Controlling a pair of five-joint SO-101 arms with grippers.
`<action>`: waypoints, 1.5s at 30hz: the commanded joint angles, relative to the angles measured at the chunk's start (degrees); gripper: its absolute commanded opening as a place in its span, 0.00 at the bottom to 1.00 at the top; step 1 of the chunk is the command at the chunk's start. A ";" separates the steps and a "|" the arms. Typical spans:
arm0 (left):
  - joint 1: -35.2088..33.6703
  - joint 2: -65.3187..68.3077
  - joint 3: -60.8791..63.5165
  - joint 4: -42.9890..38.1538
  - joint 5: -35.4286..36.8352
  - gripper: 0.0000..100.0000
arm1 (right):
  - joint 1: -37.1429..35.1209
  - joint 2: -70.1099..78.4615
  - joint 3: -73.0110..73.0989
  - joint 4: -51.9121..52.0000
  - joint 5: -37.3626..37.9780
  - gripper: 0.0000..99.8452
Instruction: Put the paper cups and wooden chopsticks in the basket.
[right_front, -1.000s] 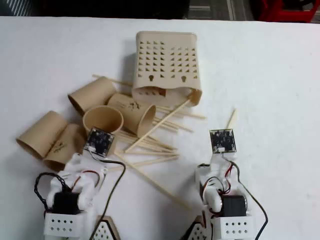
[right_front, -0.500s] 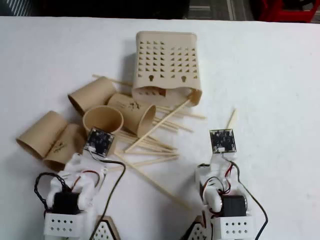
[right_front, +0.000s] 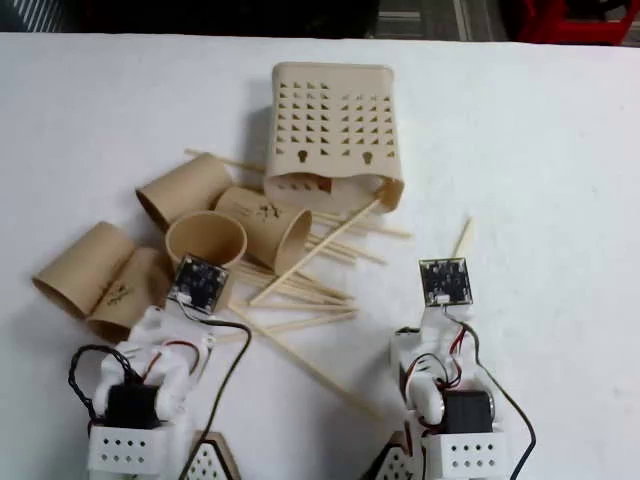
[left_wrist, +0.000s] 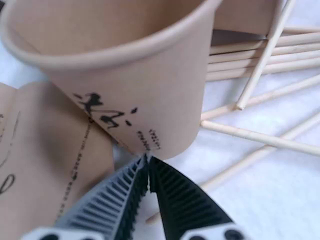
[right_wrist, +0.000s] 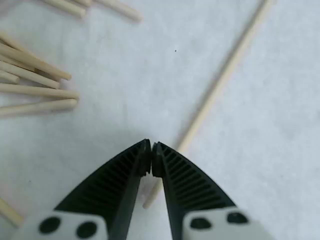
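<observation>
High cam looks down over table (right_front: 560, 150); left wrist cam close to a paper cup, right one close above chopsticks (right_wrist: 220, 80).

White table (right_front: 560, 150): lies under both grippers and runs ahead of them to the far edge. Its surface shows just below the right gripper (right_wrist: 151, 150) tips. Red object (right_front: 575, 20): off the table, well ahead and right of the right gripper. Dark strip (right_front: 200, 15) past the far edge. Grey striped thing (right_front: 28, 12): far ahead-left of the left gripper (left_wrist: 148, 167).
</observation>
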 joint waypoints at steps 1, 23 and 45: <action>0.57 -0.22 -0.26 0.44 -0.26 0.03 | 0.22 -0.13 0.53 0.40 -0.09 0.02; 9.54 -0.31 -5.98 -1.32 -0.70 0.03 | 1.98 -0.22 -13.54 -4.88 0.09 0.02; -2.86 -0.31 -9.67 -2.37 -0.18 0.03 | -6.29 42.77 -42.20 -27.65 13.98 0.10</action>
